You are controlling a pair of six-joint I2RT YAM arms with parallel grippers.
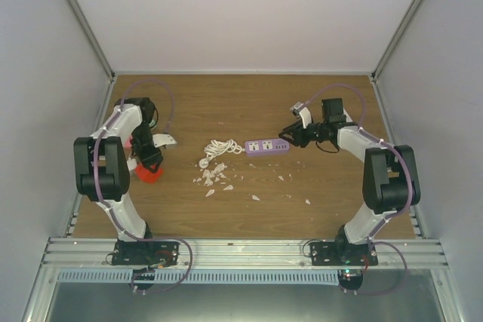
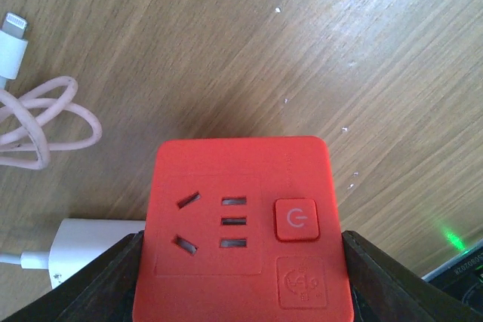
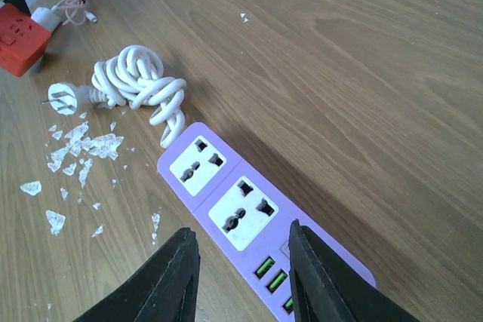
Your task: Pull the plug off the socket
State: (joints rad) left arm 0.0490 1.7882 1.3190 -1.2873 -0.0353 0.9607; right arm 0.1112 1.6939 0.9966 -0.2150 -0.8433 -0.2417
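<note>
Two wrist views add detail: left gripper (image 2: 241, 288) clamps red socket (image 2: 240, 186), white charger (image 2: 84, 250) lower left; right gripper (image 3: 243, 265) fingers apart astride purple strip (image 3: 198, 165).

There were two robot arms (image 1: 113, 171) (image 1: 381, 175), one purple power strip (image 1: 267, 146), one red socket cube (image 2: 241, 224), one white charger (image 2: 90, 246) and one white cord (image 3: 139, 84).

Two matching robot arms. The left arm (image 1: 102, 167) and the right arm (image 1: 389, 179) each have bulky black joint housings joined by smooth white shells. A thin lilac cable (image 1: 162, 96) loops along each arm. Each ends in a flat black base plate (image 1: 147, 250). The right claw (image 3: 241, 235) has two dark matte fingers (image 3: 173, 280).
</note>
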